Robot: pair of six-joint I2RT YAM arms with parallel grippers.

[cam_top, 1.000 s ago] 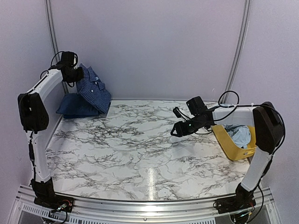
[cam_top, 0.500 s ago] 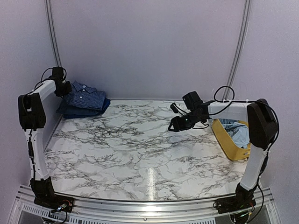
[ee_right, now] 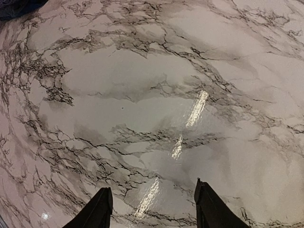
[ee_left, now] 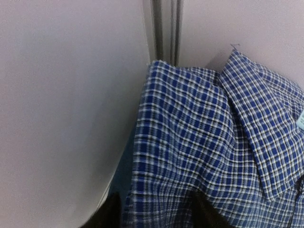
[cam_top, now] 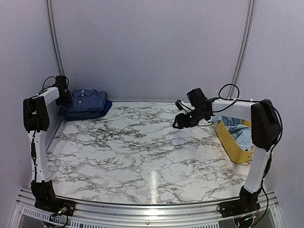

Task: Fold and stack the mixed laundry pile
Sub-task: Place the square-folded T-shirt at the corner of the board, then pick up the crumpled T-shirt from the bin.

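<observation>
Navy small-check button-up shirt [cam_top: 88,100] now stacked
Tilted up a second ago, it lies flat on the solid dark-blue piece [cam_top: 97,113] at the table's [cam_top: 142,147] far-left corner; left jaws spread at its edge, right jaws spread, empty; light-blue garment [cam_top: 244,136] in the yellow plastic tub [cam_top: 229,142] likely next

Left wrist view, close on cloth.
- Navy small-check shirt [ee_left: 190,142] fills right and lower frame, collar [ee_left: 266,123] uppermost right, lying flat on shirt body.
- Pale blue tag [ee_left: 300,121] at right frame edge, just beside collar.
- Shirt's left edge close to plain pale wall [ee_left: 71,95]; contact unclear.
- Grey vertical rail [ee_left: 164,28] behind shirt, top centre.
- Thin sliver of solid dark-blue piece [ee_left: 124,166] showing under shirt's left edge.
- Left gripper [ee_left: 154,216] at bottom edge: two dark fingertips [ee_left: 107,216] spread apart, checked cloth seen between them; grip on cloth not evident.
</observation>
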